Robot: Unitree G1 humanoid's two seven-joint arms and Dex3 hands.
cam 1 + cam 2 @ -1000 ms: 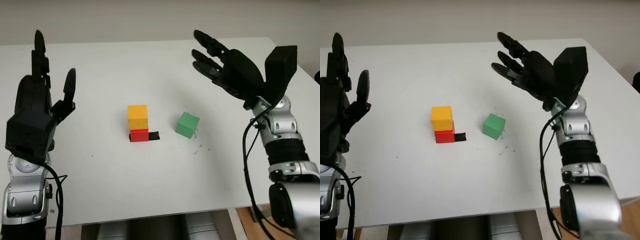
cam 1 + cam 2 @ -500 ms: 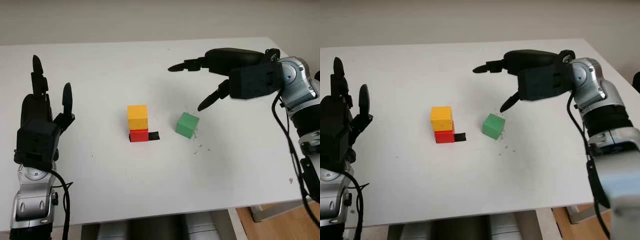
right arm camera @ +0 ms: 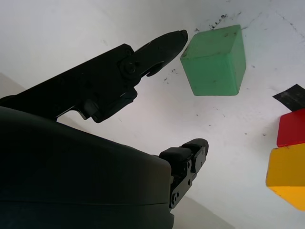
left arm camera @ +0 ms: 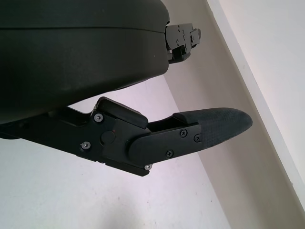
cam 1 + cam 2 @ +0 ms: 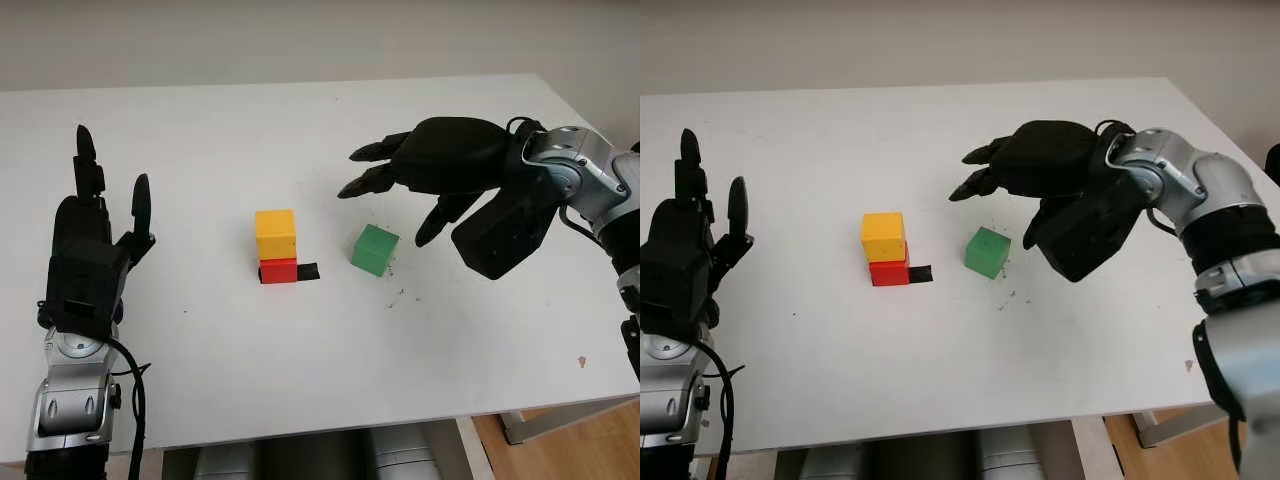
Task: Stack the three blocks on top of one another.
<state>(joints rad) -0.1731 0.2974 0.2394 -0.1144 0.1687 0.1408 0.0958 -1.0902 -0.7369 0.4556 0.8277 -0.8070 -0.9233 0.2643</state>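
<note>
A yellow block (image 5: 275,233) sits on top of a red block (image 5: 279,271) near the middle of the white table (image 5: 300,360). The green block (image 5: 375,250) stands alone on the table just right of that pair. My right hand (image 5: 400,190) is open, hovering above and slightly behind and right of the green block (image 3: 215,60), its thumb to the block's right, nothing held. The yellow block (image 3: 287,176) and red block (image 3: 291,127) also show in the right wrist view. My left hand (image 5: 88,250) is open, raised above the table's left side, far from the blocks.
A strip of black tape (image 5: 308,272) lies on the table beside the red block. Small dark specks (image 5: 400,293) mark the surface right of the green block. The table's front edge (image 5: 330,428) runs along the bottom.
My right hand has dropped lower and turned palm down over the green block, its thumb now to the block's right. The left hand sank a little. The blocks stayed put.
</note>
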